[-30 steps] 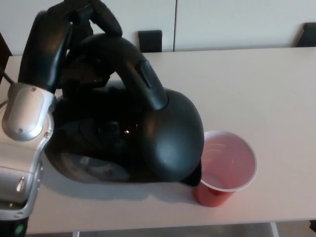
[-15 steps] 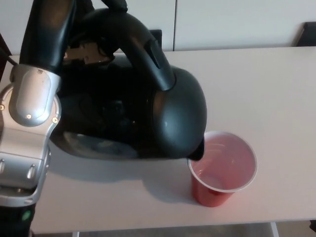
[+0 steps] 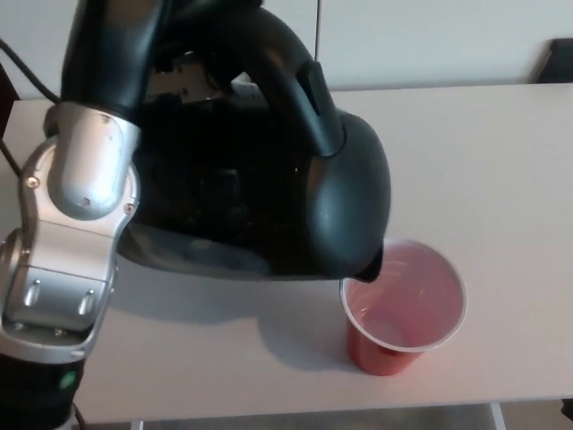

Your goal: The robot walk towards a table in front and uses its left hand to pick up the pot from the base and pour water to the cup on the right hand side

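Observation:
A big black kettle (image 3: 269, 170) hangs tilted above the white table (image 3: 483, 152), filling the left and middle of the head view. Its spout (image 3: 369, 265) points down over the far-left rim of the red cup (image 3: 403, 309). My left hand (image 3: 134, 36) is shut on the kettle's curved handle at the top left, with the silver forearm (image 3: 76, 224) below it. The cup stands upright near the table's front edge with a white rim and pale inside. I cannot make out a stream of water. Only a dark tip of my right hand shows at the lower right edge.
The table's front edge (image 3: 313, 408) runs close below the cup. A dark chair back (image 3: 560, 61) stands beyond the far right edge. The kettle's base is hidden behind the kettle.
My left hand has lifted the kettle and carried it up and to the right. The spout has moved slightly along the cup's left rim. The cup has not moved.

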Controlling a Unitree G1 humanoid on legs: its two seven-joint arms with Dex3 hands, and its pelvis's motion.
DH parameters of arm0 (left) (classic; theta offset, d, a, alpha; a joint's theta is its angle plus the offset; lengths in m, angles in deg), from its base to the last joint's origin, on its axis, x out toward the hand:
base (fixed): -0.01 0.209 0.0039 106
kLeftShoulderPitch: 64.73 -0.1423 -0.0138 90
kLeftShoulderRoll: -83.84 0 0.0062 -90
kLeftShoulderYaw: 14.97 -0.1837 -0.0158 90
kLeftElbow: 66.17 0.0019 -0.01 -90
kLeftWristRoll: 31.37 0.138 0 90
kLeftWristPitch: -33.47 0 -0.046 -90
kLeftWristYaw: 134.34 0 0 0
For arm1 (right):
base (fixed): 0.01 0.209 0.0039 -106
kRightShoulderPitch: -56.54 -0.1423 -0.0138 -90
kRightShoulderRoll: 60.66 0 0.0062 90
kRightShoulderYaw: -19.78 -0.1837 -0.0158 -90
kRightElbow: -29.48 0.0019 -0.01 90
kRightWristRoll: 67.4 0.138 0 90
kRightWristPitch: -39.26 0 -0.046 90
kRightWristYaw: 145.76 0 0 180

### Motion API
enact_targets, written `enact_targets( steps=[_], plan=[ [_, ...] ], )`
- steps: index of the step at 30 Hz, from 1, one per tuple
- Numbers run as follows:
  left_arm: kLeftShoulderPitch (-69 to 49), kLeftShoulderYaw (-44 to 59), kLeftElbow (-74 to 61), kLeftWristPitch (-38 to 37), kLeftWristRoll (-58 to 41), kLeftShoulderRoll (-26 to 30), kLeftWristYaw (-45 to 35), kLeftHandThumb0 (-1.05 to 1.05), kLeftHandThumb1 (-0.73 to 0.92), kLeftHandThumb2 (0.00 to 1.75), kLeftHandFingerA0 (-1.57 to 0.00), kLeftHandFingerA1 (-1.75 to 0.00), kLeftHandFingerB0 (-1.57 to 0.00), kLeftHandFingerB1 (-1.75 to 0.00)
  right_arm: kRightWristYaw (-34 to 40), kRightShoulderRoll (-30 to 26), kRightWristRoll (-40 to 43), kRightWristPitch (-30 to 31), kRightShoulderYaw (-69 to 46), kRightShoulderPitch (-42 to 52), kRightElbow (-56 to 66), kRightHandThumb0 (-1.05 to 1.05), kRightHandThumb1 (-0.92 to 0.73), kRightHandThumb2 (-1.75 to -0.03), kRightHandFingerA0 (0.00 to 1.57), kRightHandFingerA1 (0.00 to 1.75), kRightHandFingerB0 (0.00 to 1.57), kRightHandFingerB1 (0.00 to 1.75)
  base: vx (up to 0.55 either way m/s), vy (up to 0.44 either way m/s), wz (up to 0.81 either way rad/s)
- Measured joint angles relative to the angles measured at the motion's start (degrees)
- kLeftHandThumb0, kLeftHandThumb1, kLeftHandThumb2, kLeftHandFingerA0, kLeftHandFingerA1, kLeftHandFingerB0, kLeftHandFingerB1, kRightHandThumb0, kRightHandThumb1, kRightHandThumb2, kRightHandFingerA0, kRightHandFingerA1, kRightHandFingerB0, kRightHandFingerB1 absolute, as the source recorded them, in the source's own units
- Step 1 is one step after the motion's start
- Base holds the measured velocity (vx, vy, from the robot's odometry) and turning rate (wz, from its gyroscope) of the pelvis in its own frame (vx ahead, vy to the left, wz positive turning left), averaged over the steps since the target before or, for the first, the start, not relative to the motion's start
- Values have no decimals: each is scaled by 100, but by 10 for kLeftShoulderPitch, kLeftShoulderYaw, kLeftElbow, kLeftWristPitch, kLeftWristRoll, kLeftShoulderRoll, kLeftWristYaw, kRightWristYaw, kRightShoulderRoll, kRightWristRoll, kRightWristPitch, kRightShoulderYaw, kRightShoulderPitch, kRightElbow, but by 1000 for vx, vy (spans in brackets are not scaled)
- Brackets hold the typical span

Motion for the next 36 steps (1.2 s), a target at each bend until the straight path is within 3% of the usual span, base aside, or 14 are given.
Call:
enact_targets(
  steps=[13, 14, 15, 16, 20, 26, 27, 28, 29, 30, 31, 32, 33, 36],
  plan=[
    [0, -63, 12, -77, 74, 27, 36, -10, 52, 54, -90, -175, -67, -174, 3, 0, -2, 0, 5, -3, -5, -45, -51, -74, 26, 50, 29, 51, 0, 0, 0],
    [0, -66, 12, -82, 80, 29, 39, -13, 34, 79, -123, -140, -103, -129, 3, 0, -3, 0, 5, -4, -5, -45, -50, -74, 27, 50, 29, 51, 0, 0, 0],
    [0, -70, 12, -88, 87, 33, 44, -13, 34, 79, -123, -140, -103, -129, 3, 0, -3, 0, 5, -5, -7, -45, -50, -74, 27, 50, 29, 51, 0, 0, 0],
    [1, -74, 13, -95, 95, 37, 49, -11, 53, 54, -92, -175, -66, -173, 3, 0, -4, 0, 5, -6, -8, -44, -50, -75, 26, 50, 29, 51, 0, 0, 0],
    [3, -86, 20, -120, 121, 47, 67, -14, 53, 54, -89, -175, -67, -172, 4, 0, -6, 0, 5, -8, -11, -37, -61, -58, 27, 41, 33, 45, 0, 0, 0],
    [12, -96, 29, -156, 153, 56, 87, -17, 55, 54, -89, -175, -67, -173, 4, 0, -11, 0, 6, -11, -14, -43, -51, -74, 26, 49, 28, 51, 0, 0, 0],
    [15, -97, 34, -166, 160, 60, 90, -16, 55, 54, -92, -175, -64, -175, 4, 0, -11, 0, 6, -12, -15, -37, -61, -57, 28, 41, 33, 45, 0, 0, 0],
    [18, -97, 35, -171, 164, 62, 93, -20, 55, 55, -91, -175, -68, -174, 4, 0, -12, 0, 6, -12, -15, -44, -50, -74, 26, 49, 29, 51, 0, 0, 0],
    [20, -99, 40, -181, 174, 66, 97, -24, 36, 80, -130, -145, -105, -132, 4, 0, -12, 0, 5, -13, -15, -40, -61, -57, 28, 41, 34, 45, 0, 0, 0],
    [24, -99, 45, -188, 181, 70, 99, -24, 36, 80, -130, -145, -105, -132, 4, 0, -12, 0, 5, -14, -16, -40, -61, -57, 28, 41, 34, 45, 0, 0, 0],
    [30, -99, 50, -194, 188, 74, 102, -18, 49, 58, -100, -175, -71, -175, 4, 0, -12, 0, 6, -14, -16, -40, -60, -57, 29, 42, 34, 45, 0, 0, 0],
    [35, -99, 54, -200, 195, 79, 104, -26, 37, 85, -133, -145, -112, -134, 4, 0, -12, 0, 6, -14, -16, -39, -61, -57, 29, 41, 34, 44, 0, 0, 0],
    [39, -99, 57, -204, 199, 82, 106, -25, 38, 86, -132, -143, -112, -133, 4, 0, -13, 0, 6, -15, -16, -44, -51, -75, 27, 50, 29, 51, 0, 0, 0],
    [73, -99, 71, -228, 232, 98, 124, -22, 50, 65, -106, -175, -77, -173, 4, 0, -13, 0, 6, -16, -17, -43, -51, -75, 26, 50, 29, 51, 0, 0, 0]
  ],
)
